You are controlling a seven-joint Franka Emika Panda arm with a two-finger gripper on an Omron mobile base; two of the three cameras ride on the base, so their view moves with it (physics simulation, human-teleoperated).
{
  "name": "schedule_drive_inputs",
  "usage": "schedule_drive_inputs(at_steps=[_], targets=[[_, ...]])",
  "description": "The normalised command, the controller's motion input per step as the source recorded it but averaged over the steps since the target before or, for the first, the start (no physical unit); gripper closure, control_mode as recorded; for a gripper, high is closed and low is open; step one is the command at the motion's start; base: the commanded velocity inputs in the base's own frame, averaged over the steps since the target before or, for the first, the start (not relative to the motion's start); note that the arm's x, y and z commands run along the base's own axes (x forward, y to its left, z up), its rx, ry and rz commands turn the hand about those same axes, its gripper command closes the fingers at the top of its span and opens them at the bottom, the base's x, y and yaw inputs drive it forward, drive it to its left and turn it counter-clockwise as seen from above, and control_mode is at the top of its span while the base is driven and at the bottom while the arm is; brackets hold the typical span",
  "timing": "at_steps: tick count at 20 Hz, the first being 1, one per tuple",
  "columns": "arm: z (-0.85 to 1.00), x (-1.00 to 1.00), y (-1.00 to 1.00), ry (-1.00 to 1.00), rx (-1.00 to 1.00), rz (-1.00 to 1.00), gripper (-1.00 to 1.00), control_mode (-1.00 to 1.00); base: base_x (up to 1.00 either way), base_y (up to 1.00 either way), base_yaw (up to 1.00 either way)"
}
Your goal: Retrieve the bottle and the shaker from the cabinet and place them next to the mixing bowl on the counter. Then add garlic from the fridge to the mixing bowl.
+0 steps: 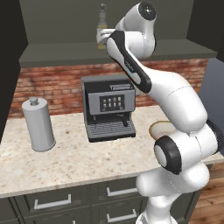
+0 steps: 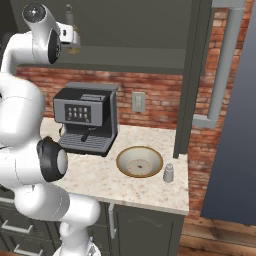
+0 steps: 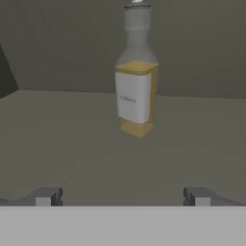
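The bottle [image 3: 137,86] holds amber liquid, has a white label and a grey neck, and stands upright on the cabinet shelf [image 3: 57,139]. My gripper [image 3: 122,197] is open and empty, its fingertips [image 3: 45,197] wide apart and short of the bottle, higher than its base. From the base, the bottle [image 1: 102,19] shows above my raised hand. The mixing bowl [image 2: 139,161], tan-rimmed with a white inside, sits on the counter. A small grey shaker [image 2: 169,173] stands just right of the bowl. No garlic is visible.
A black coffee machine [image 1: 108,107] stands against the brick wall at mid counter. A tall grey canister [image 1: 38,124] is at the counter's left. The cabinet's side panel [image 2: 192,75] and a grey fridge door [image 2: 235,125] lie to the right of the bowl.
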Motion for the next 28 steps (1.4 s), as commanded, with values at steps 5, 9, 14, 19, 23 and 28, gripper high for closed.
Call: schedule_drive_inputs(at_steps=[5, 9, 14, 19, 23, 28], targets=[[0.03, 0.51, 0.06, 0.0, 0.0, -0.02, -1.0, -1.0, 0.0, 0.0, 0.0], [0.09, 0.36, 0.0, 0.0, 0.0, -0.03, -1.0, -1.0, 0.0, 0.0, 0.0], [0.0, 0.42, 0.0, 0.0, 0.0, -0.04, -1.0, -1.0, 0.0, 0.0, 0.0], [0.0, 0.4, 0.0, 0.0, 0.0, -0.03, -1.0, -1.0, 0.0, 0.0, 0.0], [-0.01, 0.32, 0.04, 0.0, 0.0, 0.0, -1.0, -1.0, 0.0, 0.0, 0.0], [-0.04, 0.25, 0.15, 0.0, 0.0, 0.0, -1.0, -1.0, 0.0, 0.0, 0.0]])
